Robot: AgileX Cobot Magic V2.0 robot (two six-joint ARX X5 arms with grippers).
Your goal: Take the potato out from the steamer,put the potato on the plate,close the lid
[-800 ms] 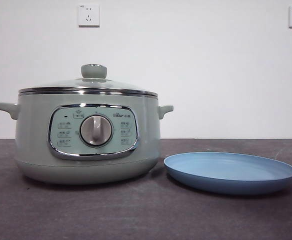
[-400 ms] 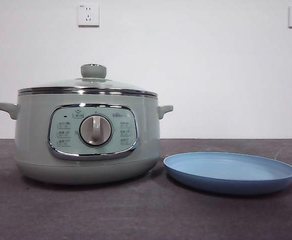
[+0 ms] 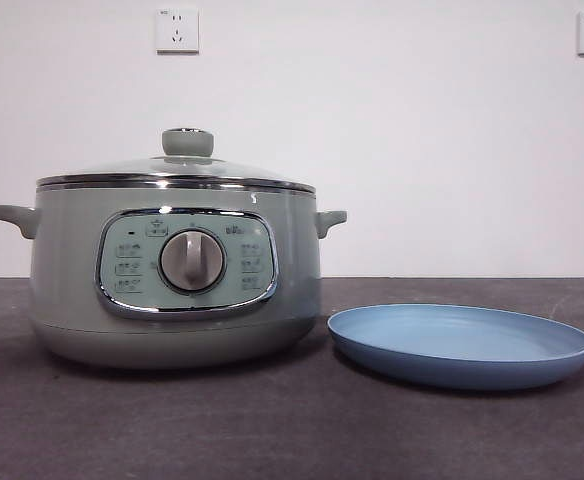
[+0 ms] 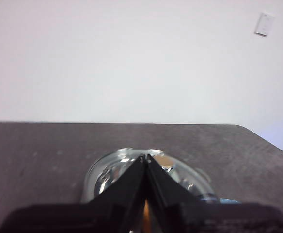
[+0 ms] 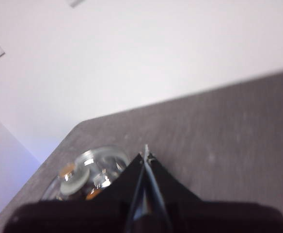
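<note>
A: So what's seen in the front view right now?

B: The steamer (image 3: pixel 175 275) is parked on the left half of the frame, on the dark table (image 3: pixel 292 430). The lid (image 3: pixel 177 170) is seated flat on its chrome rim, pale green knob on top. The plate (image 3: pixel 461 345) is set at lower right, just beside the steamer's base; whether they touch can't be told.

A: And the potato?

B: Not seen in the front view at all. In the left wrist view an orange-brown patch (image 4: pixel 164 159) is glimpsed through the glass, so the potato is taken to be inside the steamer, under the lid. It's blurry though.

A: Grippers?

B: Neither is seen in the front view. The left gripper (image 4: pixel 144 156) is held above the lidded pot, its jaws pressed together at the tips, nothing between them. The right gripper (image 5: pixel 145 154) is also pinched together and empty, held over the table with the lid down at the lower left of its picture.

A: Anything else?

B: Two wall sockets (image 3: pixel 177 30) are seen on the white wall.
</note>
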